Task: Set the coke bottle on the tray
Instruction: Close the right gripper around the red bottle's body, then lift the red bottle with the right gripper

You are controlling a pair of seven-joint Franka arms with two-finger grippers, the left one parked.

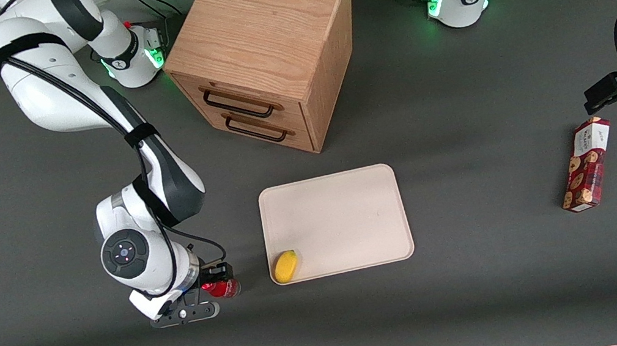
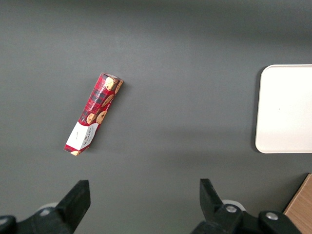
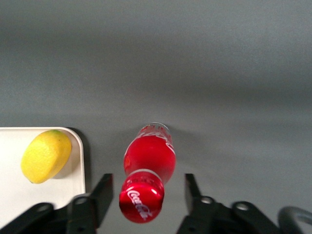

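**Item: coke bottle, pre-grasp; risk of tipping**

Coke bottle: upright on the worktop, lower left of the front view, just beside the tray.
End effector: open, fingers straddling the cap, apart from it.
Lemon: occupies the tray's nearest corner.
Hazards: an off-centre closure could topple the bottle; placement near the lemon risks a collision.

The coke bottle looks like glossy red plastic with a clear base, standing between the matt black fingers of the open claw. The tray is smooth matt beige, the cabinet grained wood, the worktop matt dark grey.
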